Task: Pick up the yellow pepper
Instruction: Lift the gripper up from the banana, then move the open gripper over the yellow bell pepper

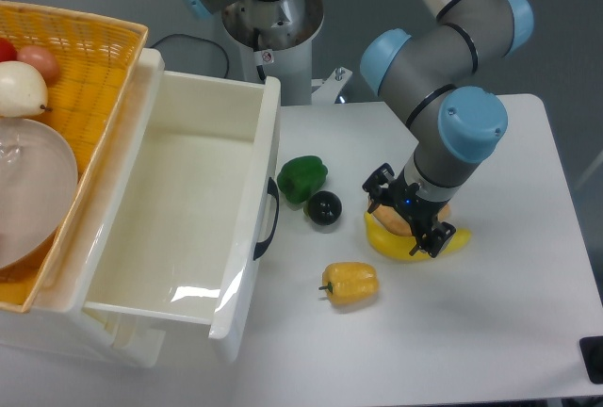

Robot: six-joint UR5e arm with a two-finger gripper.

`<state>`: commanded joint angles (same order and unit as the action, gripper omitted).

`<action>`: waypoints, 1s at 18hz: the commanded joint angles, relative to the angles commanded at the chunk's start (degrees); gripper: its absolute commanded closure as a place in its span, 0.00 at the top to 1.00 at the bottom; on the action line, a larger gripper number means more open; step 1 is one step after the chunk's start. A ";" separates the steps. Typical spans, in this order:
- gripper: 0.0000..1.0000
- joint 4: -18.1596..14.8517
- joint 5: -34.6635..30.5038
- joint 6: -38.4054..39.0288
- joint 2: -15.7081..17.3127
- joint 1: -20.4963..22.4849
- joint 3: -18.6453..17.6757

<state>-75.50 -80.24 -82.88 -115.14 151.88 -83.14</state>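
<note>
Yellow pepper (pixel 350 283) on its side, stem pointing left, end effector (pixel 407 225) grip unclear

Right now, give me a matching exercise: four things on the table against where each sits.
Things:
1. yellow pepper
2. green pepper
3. banana
4. black ball

Places:
A. under the hand
B. nearest the open drawer's handle
C. alone, closest to the table's front edge
D. between the green pepper and the banana

Pairs: 1-C, 2-B, 3-A, 4-D
</note>
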 joint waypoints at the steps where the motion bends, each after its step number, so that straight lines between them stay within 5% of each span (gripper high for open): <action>1: 1.00 0.09 0.00 -0.09 0.09 0.00 -0.09; 10: 1.00 0.18 0.17 -0.62 0.70 -1.93 -0.17; 18: 1.00 5.19 0.17 5.89 0.97 -2.37 -3.60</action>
<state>-70.31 -80.07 -76.99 -114.17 149.50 -86.75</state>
